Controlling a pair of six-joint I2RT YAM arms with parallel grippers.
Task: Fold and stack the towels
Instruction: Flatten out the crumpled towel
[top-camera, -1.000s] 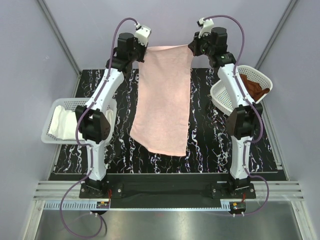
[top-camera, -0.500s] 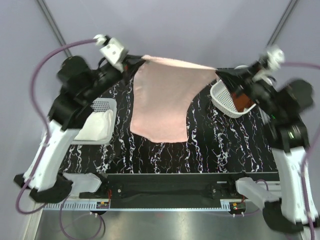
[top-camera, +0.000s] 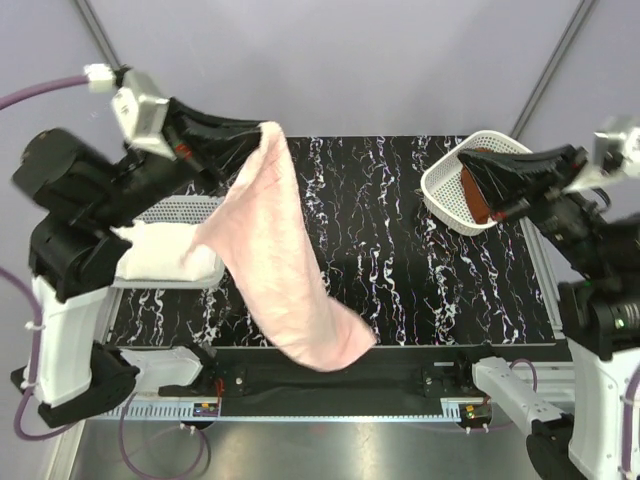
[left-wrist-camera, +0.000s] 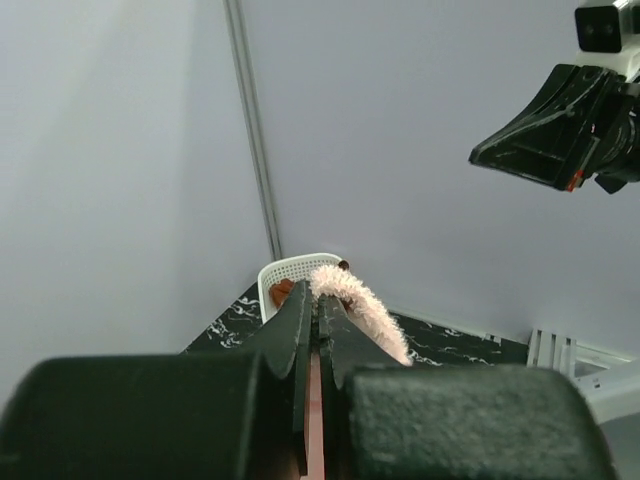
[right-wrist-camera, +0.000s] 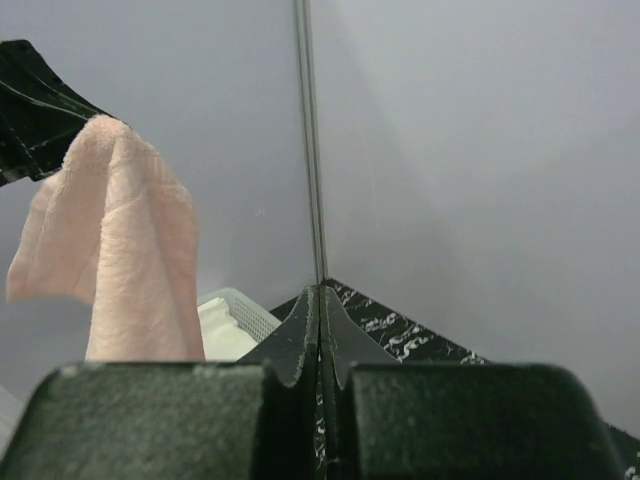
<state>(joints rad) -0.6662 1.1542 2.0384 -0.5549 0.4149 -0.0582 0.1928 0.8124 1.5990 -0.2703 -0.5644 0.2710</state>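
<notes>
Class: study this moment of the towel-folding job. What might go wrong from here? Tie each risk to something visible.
The pink towel hangs from the left end effector alone; the right end effector is shut on nothing, so it may bunch rather than spread flat. Its lower end seems to reach past the table's near edge and might slide off.

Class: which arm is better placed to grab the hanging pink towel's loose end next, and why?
Right, probably: the right hand is shut and empty, while the left hand pinches the pink towel by its top corner.
</notes>
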